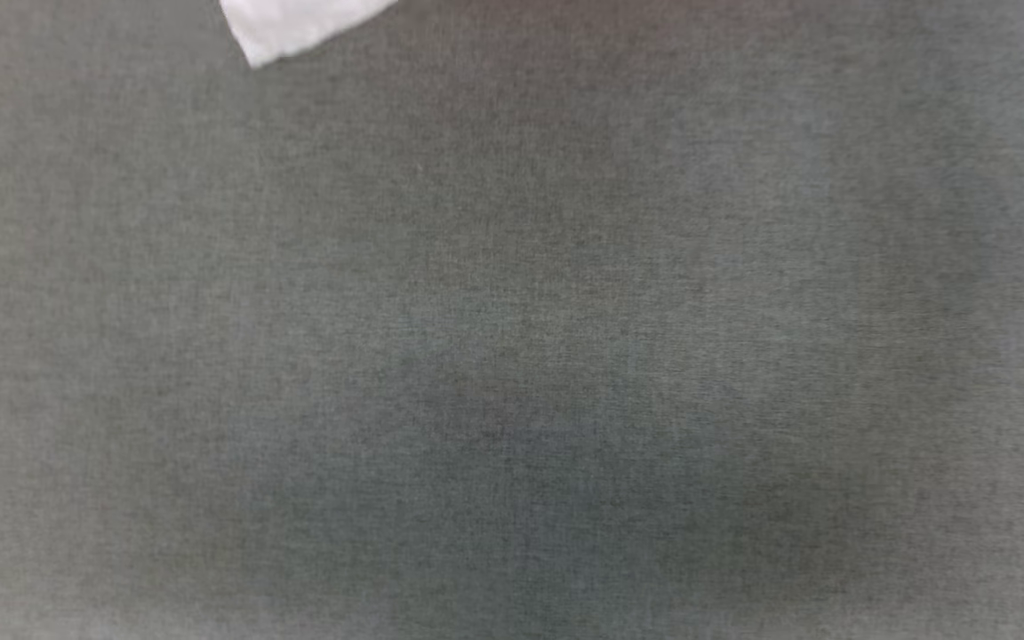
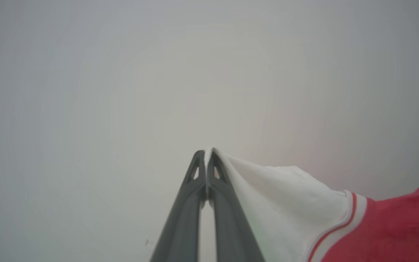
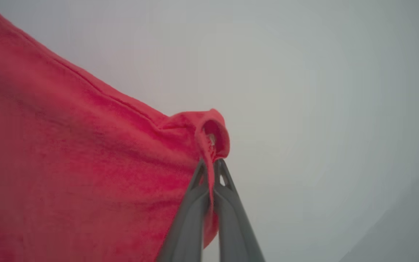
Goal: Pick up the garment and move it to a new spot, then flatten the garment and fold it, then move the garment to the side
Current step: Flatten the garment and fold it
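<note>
In the left wrist view my left gripper (image 2: 206,152) is shut on the tip of a white sleeve of the garment (image 2: 293,203), whose red-white trim and red body run off to the lower right. In the right wrist view my right gripper (image 3: 211,163) is shut on a red edge of the garment (image 3: 71,153), which bunches over the fingertips and spreads to the left. In the head view a white corner of the garment (image 1: 294,27) pokes in at the top edge, left of centre. The lettering and number are hidden.
A grey cloth-covered surface (image 1: 512,356) stretches across the head view. Behind both grippers in the wrist views lies a blurred pale grey background.
</note>
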